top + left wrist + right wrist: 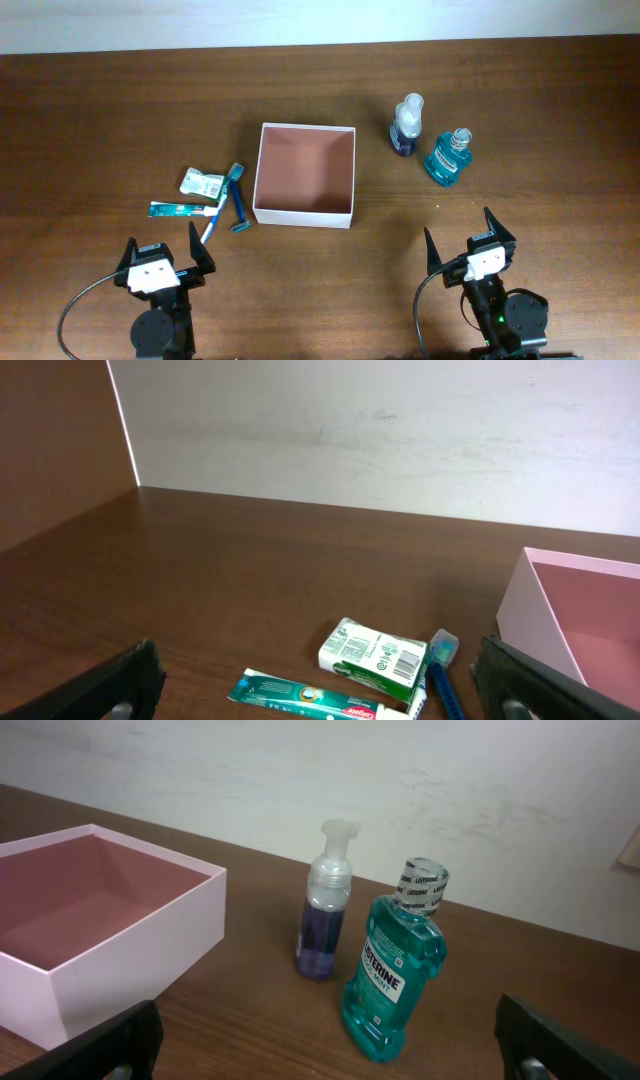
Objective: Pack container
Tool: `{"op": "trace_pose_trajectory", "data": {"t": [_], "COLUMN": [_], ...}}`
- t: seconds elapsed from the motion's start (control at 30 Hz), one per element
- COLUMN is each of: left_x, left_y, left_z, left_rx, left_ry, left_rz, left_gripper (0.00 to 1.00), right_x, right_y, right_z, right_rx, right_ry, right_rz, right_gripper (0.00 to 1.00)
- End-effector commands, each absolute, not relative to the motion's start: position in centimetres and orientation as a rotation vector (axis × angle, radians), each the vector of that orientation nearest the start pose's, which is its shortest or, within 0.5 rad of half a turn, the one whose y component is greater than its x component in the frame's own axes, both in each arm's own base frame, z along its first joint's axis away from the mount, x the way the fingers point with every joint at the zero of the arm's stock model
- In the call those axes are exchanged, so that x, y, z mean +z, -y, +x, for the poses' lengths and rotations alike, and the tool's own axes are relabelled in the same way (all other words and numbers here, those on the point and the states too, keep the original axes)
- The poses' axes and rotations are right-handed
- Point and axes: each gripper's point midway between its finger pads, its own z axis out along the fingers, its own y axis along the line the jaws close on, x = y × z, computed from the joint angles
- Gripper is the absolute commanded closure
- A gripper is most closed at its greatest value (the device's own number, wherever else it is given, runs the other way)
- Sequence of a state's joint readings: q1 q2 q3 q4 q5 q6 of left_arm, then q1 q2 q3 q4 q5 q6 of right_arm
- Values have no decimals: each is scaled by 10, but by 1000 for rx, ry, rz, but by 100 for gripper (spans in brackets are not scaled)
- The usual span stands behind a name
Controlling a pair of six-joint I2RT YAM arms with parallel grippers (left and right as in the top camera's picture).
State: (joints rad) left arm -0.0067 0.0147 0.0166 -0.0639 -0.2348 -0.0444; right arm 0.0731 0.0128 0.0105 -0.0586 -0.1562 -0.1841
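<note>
The container (305,213), a shallow square white box with a pinkish-brown inside, sits empty at the table's middle; it also shows in the left wrist view (520,610) and the right wrist view (140,935). Left of it lie a green-white soap packet (201,182) (372,652), a toothpaste tube (182,209) (310,697) and a blue razor (238,200) (440,680). Right of it stand a purple pump bottle (406,125) (326,915) and a teal mouthwash bottle (449,158) (392,965). My left gripper (162,255) (325,690) and right gripper (468,240) (330,1045) are open and empty near the front edge.
The brown wooden table (120,110) meets a white wall at the back. A blue-white toothbrush (214,222) lies beside the razor. Black cables run from both arm bases at the front.
</note>
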Motion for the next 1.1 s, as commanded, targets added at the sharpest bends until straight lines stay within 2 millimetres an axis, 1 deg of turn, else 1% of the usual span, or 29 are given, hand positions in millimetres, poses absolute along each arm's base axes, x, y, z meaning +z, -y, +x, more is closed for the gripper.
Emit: {"op": "trace_pose_trajectory", "data": {"t": [0.0, 0.5, 0.57, 0.6, 0.63, 0.67, 0.7, 0.73, 0.77, 0.8, 0.87, 0.93, 1.0, 1.07], "left_x": [162, 162, 162, 162, 162, 162, 162, 162, 162, 162, 162, 162, 162, 162], "left_y": [-38, -38, -38, -38, -38, -38, -38, -38, -38, -38, -38, -38, -38, -38], "left_z": [242, 242, 242, 242, 242, 242, 242, 242, 242, 242, 242, 242, 242, 242], "left_rx": [159, 159, 159, 159, 159, 159, 159, 159, 159, 159, 159, 159, 159, 159], "left_ry": [-1619, -1619, -1619, -1619, -1619, -1619, -1619, -1619, -1619, -1619, -1619, -1619, -1619, -1619], "left_rz": [-193, -193, -193, -193, -193, -193, -193, -193, -193, -193, -193, -194, -193, -193], "left_gripper": [1, 1, 1, 1, 1, 1, 1, 1, 0, 1, 1, 1, 1, 0], "right_x": [160, 160, 160, 161, 163, 165, 168, 170, 171, 172, 180, 198, 225, 243], "right_y": [-45, -45, -48, -54, -64, -79, -89, -103, -114, -118, -122, -125, -118, -111], "right_z": [242, 242, 241, 239, 236, 230, 225, 216, 208, 205, 201, 197, 198, 200], "right_rx": [42, 42, 65, 93, 142, 228, 295, 391, 450, 475, 485, 525, 547, 538], "right_ry": [-1600, -1600, -1595, -1588, -1570, -1546, -1529, -1504, -1482, -1473, -1426, -1361, -1298, -1273], "right_rz": [-327, -327, -336, -360, -407, -462, -496, -552, -610, -634, -659, -649, -547, -480], "right_gripper": [2, 1, 1, 1, 1, 1, 1, 1, 1, 1, 1, 2, 1, 1]}}
